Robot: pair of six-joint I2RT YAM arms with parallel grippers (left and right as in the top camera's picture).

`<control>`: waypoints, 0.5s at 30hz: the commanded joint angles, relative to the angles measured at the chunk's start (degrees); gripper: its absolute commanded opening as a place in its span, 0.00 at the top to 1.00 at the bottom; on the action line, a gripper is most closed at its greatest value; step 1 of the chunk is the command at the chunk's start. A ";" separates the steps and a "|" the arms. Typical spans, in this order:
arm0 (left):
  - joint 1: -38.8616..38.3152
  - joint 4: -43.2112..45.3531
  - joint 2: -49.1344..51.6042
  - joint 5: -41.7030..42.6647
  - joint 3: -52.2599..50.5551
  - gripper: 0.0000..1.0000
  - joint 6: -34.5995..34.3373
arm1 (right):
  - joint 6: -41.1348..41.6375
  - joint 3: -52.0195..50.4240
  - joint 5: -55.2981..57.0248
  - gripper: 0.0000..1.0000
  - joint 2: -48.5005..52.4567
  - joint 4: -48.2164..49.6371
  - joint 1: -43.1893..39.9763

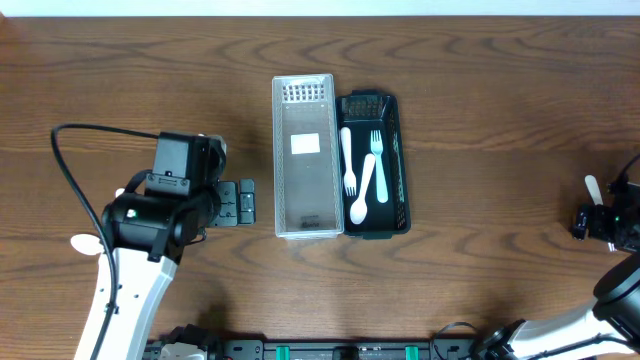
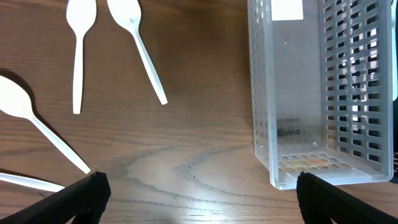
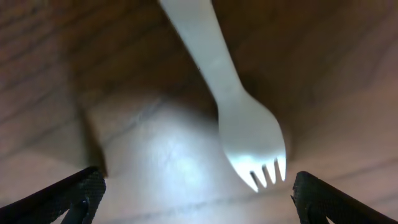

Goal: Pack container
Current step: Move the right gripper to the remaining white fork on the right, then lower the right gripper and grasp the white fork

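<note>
Overhead: left claw (image 1: pixel 238 203) wide open, empty; clear container (image 1: pixel 303 156) just to its right, black tray (image 1: pixel 388 215) touching beyond.
Left wrist: white spoons (image 2: pixel 138 46) ahead-left on bench (image 2: pixel 199 155), container ahead-right.
Right wrist: right claw (image 3: pixel 198 190) wide open, empty; white fork (image 3: pixel 239 118) just ahead.

The counter (image 1: pixel 480 80) is dark brown wood with wavy, looping grain. The container (image 1: pixel 303 195) is translucent and colourless, its walls patterned with rows of small slots, and it bears a white label (image 1: pixel 305 144). The tray (image 1: pixel 404 170) is black with slotted ends. One fork (image 1: pixel 380 168) and the spoon (image 1: pixel 358 211) in it are white, the other fork light blue. The loose spoons (image 2: pixel 81 12) and loose fork (image 3: pixel 249 134) are white too.
</note>
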 commanded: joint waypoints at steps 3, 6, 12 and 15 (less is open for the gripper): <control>0.24 -0.31 0.85 -0.87 0.13 0.02 0.11 | -1.36 2.43 -0.85 0.01 0.42 2.21 -0.59; 0.24 -0.28 1.31 -0.87 0.13 0.02 0.11 | -3.13 2.58 -0.90 0.01 0.42 3.50 -0.70; 0.24 -0.22 2.10 -0.87 0.13 0.02 0.09 | -3.67 2.58 -3.30 0.01 2.73 3.63 -0.92; 0.24 -0.22 2.10 -0.87 0.13 0.02 0.09 | -3.63 2.58 -3.91 0.01 4.68 3.30 -0.92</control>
